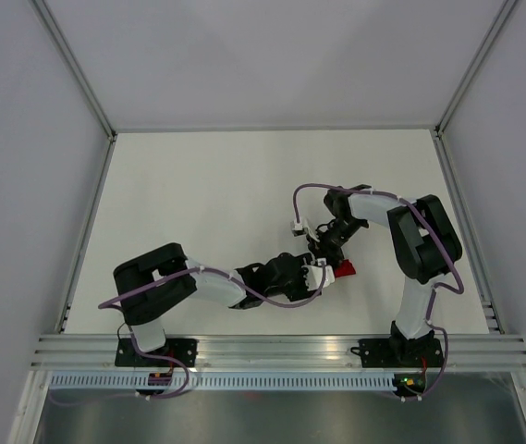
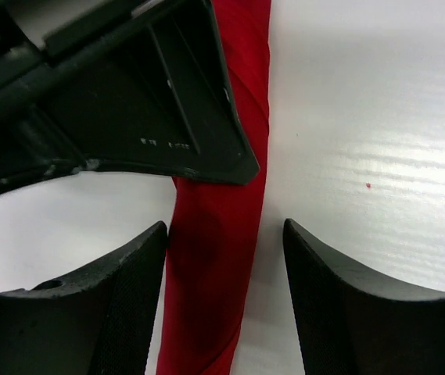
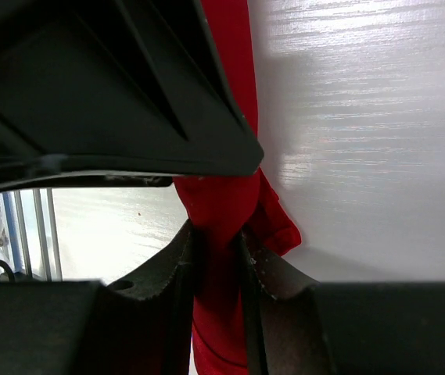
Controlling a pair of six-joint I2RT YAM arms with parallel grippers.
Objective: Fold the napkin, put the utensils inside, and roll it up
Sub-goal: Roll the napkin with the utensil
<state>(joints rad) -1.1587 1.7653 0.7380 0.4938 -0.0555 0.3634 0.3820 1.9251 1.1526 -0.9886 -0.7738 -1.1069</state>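
The napkin (image 2: 220,250) is a narrow red roll lying on the white table. In the top view only a small red end (image 1: 346,268) shows just right of the two grippers. My left gripper (image 2: 226,226) is open and straddles the roll, with the left finger close against the cloth and the right finger apart from it. My right gripper (image 3: 218,238) is shut on the roll near its loose end (image 3: 273,223). In the top view the left gripper (image 1: 321,275) and the right gripper (image 1: 330,246) meet over the roll. The utensils are hidden.
The black body of the right gripper (image 2: 128,94) fills the upper left of the left wrist view, just beyond my open fingers. The left gripper's body (image 3: 89,86) fills the top of the right wrist view. White walls and metal rails (image 1: 281,347) bound the table (image 1: 207,194).
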